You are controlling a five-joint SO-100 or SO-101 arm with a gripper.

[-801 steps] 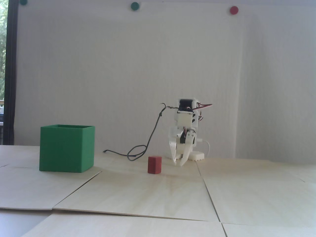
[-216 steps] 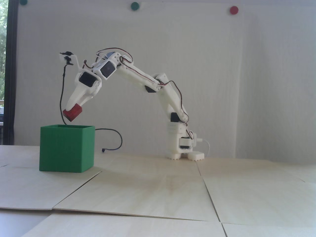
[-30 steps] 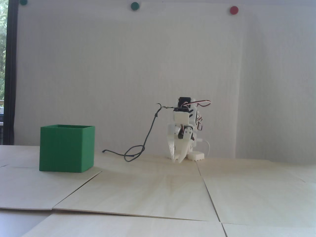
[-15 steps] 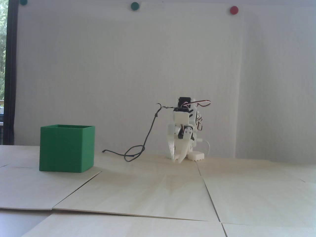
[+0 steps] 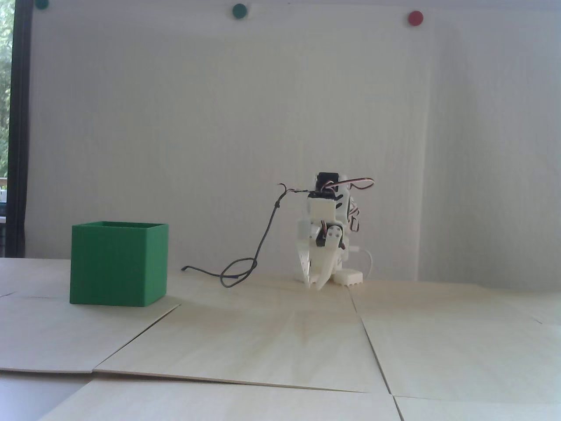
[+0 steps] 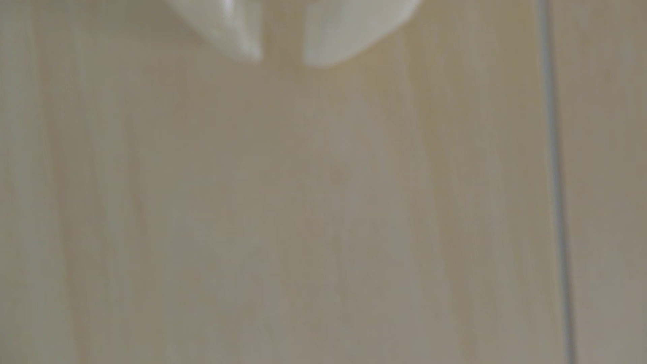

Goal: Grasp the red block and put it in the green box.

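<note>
The green box (image 5: 118,267) stands on the pale wooden table at the left in the fixed view, its top open. The red block shows in neither view; it may be inside the box or out of frame. My white arm is folded low at the back centre, with the gripper (image 5: 317,286) pointing down just above the table, well right of the box. In the wrist view the two white fingertips (image 6: 245,42) come in from the top edge with only a narrow slit between them. The gripper (image 6: 282,61) holds nothing, and only blurred wood lies below it.
A dark cable (image 5: 258,250) loops from the arm down onto the table between box and arm. A white base piece (image 5: 348,277) sits right of the gripper. Panel seams (image 6: 560,210) cross the table. Round wall dots, green (image 5: 239,11) and red (image 5: 415,17), hang above.
</note>
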